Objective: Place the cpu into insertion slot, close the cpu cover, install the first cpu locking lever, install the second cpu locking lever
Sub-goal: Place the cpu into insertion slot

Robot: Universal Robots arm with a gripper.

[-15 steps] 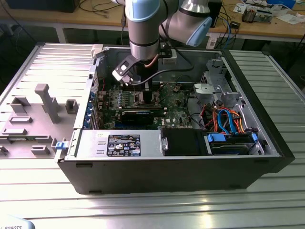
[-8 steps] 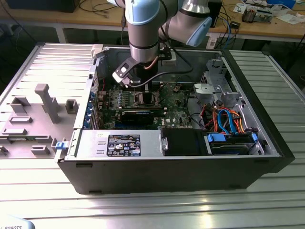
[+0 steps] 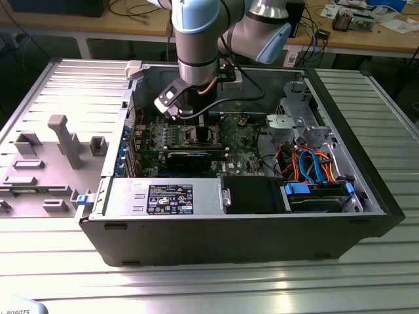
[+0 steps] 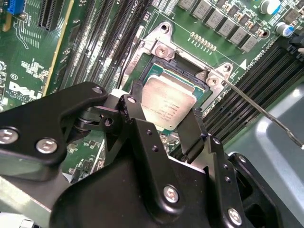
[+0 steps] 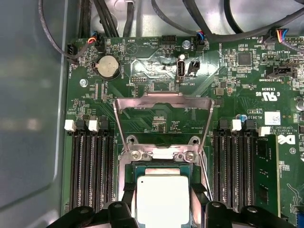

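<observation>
Right at the tips, the gripper [image 4: 162, 100] has its jaws closed on the cpu [image 4: 168, 105], one black finger [image 4: 192, 128] against each of two opposite edges, the silvery top facing up and left bare between them. Directly beneath, the slot [image 4: 180, 71] shows as a dark frame around the chip. The cpu sits squarely over it, though I cannot tell whether it is already seated or held just above. Beyond the slot, in the first wrist view, the cover [image 5: 164, 98] is swung open on its hinge, its window framing bare board [image 5: 247, 80]. A thin lever [image 4: 259, 108] angles away from the slot's corner, unlatched. Long black memory slots [image 5: 90, 171] flank the socket on both sides, and in the exterior view the arm reaches down into the open case [image 3: 229, 245]. As for handling, the cpu looks light, thin and stiff, with a smooth metal lid that would likely slip under a loose pinch. The edges are the sensible hold, as now, kept level, since the slot's contacts are probably delicate and a tilted or dragged chip could bend them.
</observation>
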